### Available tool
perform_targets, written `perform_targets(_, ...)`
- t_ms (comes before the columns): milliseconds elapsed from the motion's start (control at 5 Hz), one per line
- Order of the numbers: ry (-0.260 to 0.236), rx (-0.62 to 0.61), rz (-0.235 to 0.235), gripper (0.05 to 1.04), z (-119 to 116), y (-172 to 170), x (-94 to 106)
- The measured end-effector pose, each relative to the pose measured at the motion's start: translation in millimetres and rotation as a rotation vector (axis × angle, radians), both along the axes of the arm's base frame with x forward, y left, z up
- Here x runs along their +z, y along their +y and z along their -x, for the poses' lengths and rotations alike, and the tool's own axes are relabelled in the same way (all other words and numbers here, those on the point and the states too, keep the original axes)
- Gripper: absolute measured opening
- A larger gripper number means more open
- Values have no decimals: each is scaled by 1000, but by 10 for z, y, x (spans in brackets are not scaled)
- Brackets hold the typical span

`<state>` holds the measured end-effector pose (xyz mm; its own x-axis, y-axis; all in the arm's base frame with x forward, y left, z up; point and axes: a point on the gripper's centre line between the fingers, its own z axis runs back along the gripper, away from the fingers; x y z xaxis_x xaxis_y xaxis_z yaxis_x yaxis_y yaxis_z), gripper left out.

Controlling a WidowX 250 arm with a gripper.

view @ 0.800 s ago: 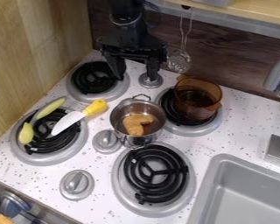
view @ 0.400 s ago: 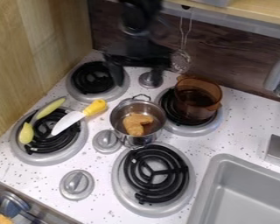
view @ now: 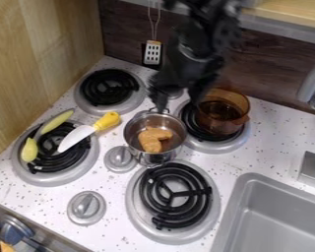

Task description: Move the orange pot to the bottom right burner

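Observation:
The gripper (view: 178, 104) hangs over the back of the stove, fingers apart and pointing down, one behind the metal pot and the other by the orange pot's left rim. It stands open, holding nothing. The transparent orange pot (view: 227, 112) sits upright on the back right burner (view: 218, 143), its upper left edge partly behind the gripper. In front, the bottom right burner (view: 175, 195) has a black coil in a grey ring, with no pot on it.
A metal pot (view: 135, 133) with brown food stands between the burners, left of the orange pot. A yellow-handled knife (view: 78, 137) and a yellow-green utensil (view: 55, 121) lie at the left burner. The sink (view: 285, 216) is at lower right; a slotted spatula (view: 152, 52) hangs behind.
The gripper has moved right from above the back left burner toward the orange pot. A hanging slotted utensil now shows left of the arm. The pots have stayed where they were.

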<state>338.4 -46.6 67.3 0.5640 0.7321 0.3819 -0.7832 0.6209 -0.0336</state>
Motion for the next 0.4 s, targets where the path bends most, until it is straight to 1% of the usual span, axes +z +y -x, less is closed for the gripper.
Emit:
perform_targets(200,-50,10,29,997,-108,-4,-68)
perform_targets(400,-78,1,49,997,-283,-40,-152)
